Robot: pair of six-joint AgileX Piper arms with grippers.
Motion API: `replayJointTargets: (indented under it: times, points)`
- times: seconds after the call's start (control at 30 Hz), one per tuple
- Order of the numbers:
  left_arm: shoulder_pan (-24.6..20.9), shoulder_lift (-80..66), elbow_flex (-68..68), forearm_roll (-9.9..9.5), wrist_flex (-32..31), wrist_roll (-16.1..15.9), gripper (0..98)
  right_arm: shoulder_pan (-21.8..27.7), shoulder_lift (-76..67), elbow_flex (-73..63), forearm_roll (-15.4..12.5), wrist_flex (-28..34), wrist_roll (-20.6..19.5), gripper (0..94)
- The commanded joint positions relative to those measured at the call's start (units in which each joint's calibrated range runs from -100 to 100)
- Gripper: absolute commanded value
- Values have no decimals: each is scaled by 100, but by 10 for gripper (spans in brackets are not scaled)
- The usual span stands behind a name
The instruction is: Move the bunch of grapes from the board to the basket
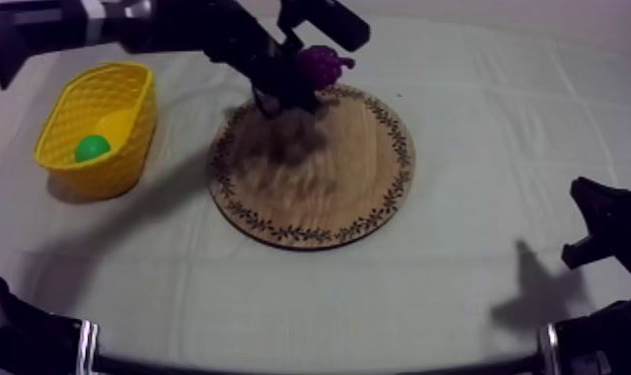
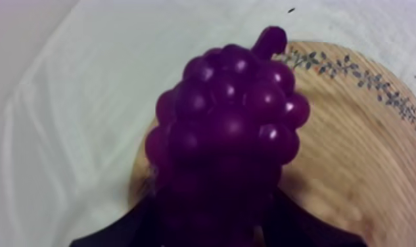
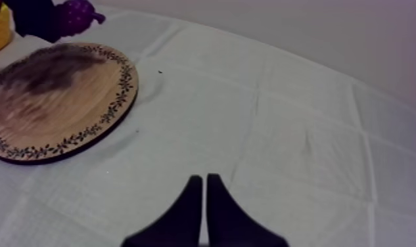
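Pickup looks done: left end effector (image 1: 295,82) clamps the grapes (image 1: 321,66) over the board (image 1: 319,189)'s 12 o'clock rim, carry to the basket (image 1: 130,125) at the worktop (image 1: 478,289)'s 9 o'clock and drop not yet done, right end effector (image 3: 205,197) narrow, empty, at 4 o'clock.

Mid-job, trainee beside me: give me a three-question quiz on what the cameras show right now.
1. True or false: the bunch of grapes lies flat on the wooden board.
2. Which one holds the grapes: A the left gripper, B the right gripper?
3. Fill in: the green fruit sits inside the yellow ____.
Key: 1 false, it is held up near the board's far rim; 2 A; 3 basket.
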Motion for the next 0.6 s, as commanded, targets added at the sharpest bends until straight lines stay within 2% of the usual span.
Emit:
replayJointTargets:
  times: [0.0, 0.2, 0.3, 0.43, 0.57]
  points:
    - [-72, -541, 495, 22, 50, 13, 468, -2, -1, -3, 1, 0, 0, 4]
    - [-427, -1398, 945, 256, 692, 72, 473, -2, -1, -3, 1, 0, 0, 4]
    - [-656, -1717, 878, 309, 1116, 172, 476, -2, -1, -3, 1, 0, 0, 4]
    - [-996, -1965, 698, 261, 1565, 386, 471, -2, -1, -3, 1, 0, 0, 4]
    - [-1363, -2066, 640, 110, 1731, 663, 461, -2, -1, -3, 1, 0, 0, 4]
